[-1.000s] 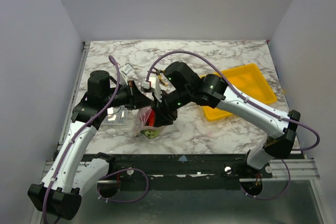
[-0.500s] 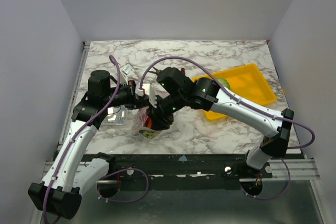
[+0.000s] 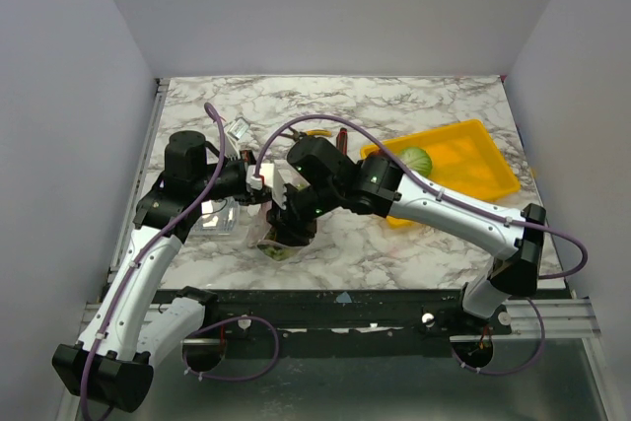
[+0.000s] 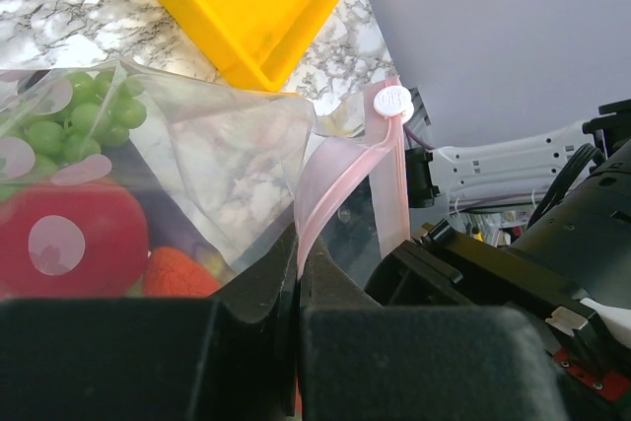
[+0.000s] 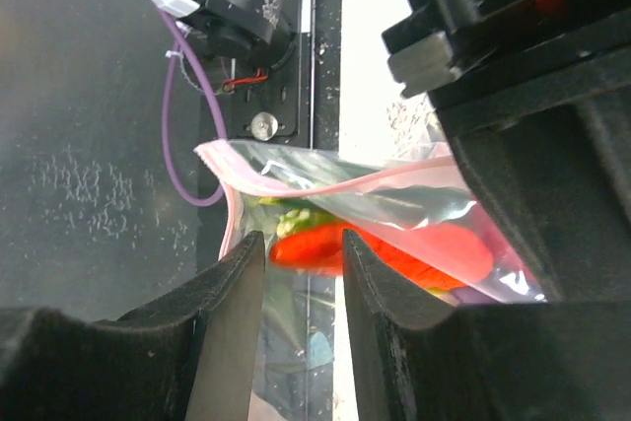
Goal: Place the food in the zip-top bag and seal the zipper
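Here, zip-top bag (image 4: 227,160) w/ red & green food (image 4: 69,234); cabbage (image 3: 415,158) in tray (image 3: 475,163).

- Holding the zip-top bag's rim with the left gripper, the right gripper part open close by at the bag's mouth, toward the table's (image 3: 394,105) 7 o'clock.
- Showing green food (image 3: 282,252) through the film.
- Showing a cabbage (image 3: 415,158) in the yellow tray (image 3: 473,157) at 3 o'clock.
- Showing a clear box (image 3: 219,217) at the bag's 9 o'clock.
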